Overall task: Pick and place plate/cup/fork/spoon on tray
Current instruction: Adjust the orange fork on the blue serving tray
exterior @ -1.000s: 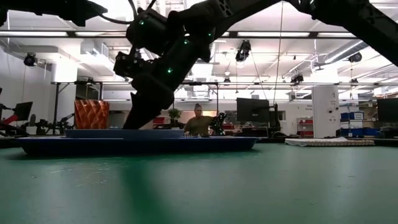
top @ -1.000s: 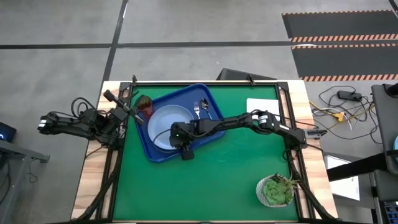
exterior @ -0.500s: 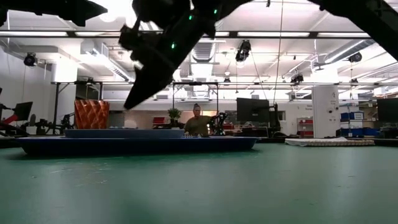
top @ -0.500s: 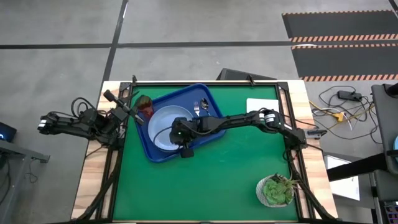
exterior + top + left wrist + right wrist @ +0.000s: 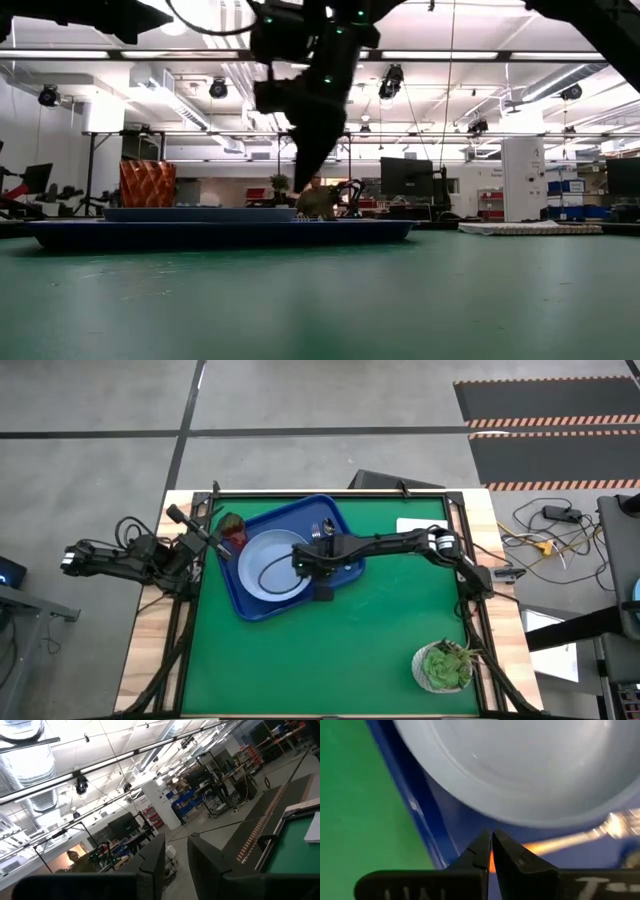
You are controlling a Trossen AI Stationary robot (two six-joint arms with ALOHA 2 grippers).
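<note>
The dark-blue tray (image 5: 250, 605) lies on the green table. On it rest the light-blue plate (image 5: 262, 565), the red-brown cup (image 5: 233, 530) at its far left corner, and the fork (image 5: 316, 540) and spoon (image 5: 329, 532) by its far right corner. My right gripper (image 5: 308, 565) is shut and empty, pointing down above the tray (image 5: 220, 233) beside the plate's right rim, clear of it in the low view (image 5: 302, 183). Its wrist view shows the plate (image 5: 520, 765) and the fork's orange handle (image 5: 560, 842) below. My left gripper (image 5: 176, 862) waits open at the table's left edge.
A potted plant (image 5: 443, 665) stands at the near right corner. A white block (image 5: 420, 528) lies at the far right. Bare green table stretches between the tray and the near edge. A person (image 5: 318, 200) sits in the room behind.
My right gripper has risen off the tray from the plate's near rim and gone toward the table's right edge, now hanging above the tray beside the plate's right rim. The plate has stayed where it was.
</note>
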